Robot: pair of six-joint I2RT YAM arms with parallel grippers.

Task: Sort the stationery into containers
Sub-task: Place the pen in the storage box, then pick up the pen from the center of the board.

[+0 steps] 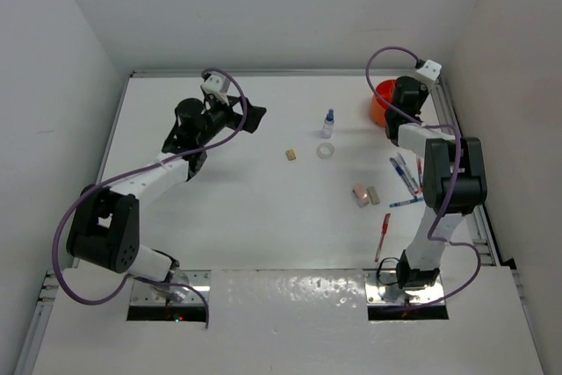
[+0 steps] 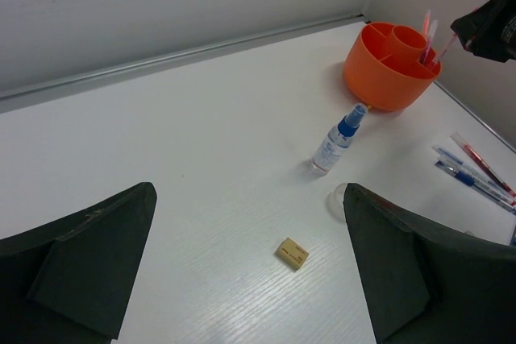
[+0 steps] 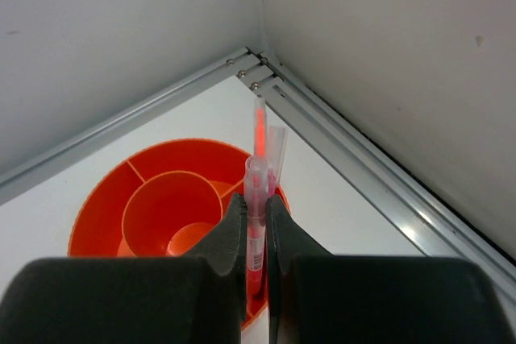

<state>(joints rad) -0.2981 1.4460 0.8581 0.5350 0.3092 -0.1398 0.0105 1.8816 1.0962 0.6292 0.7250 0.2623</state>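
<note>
My right gripper is shut on a pink pen, held upright with its lower end inside an outer compartment of the round orange tub at the far right corner. Two more pens stand in that compartment. My left gripper hangs open above the table, with the tan eraser lying below its fingers. Beyond it stand the blue-capped bottle and the tape ring, which is half hidden by a finger.
Blue and red pens lie right of centre, with another blue pen and a red pen nearer the bases. Two erasers lie beside them. The tub sits close to the back and right walls.
</note>
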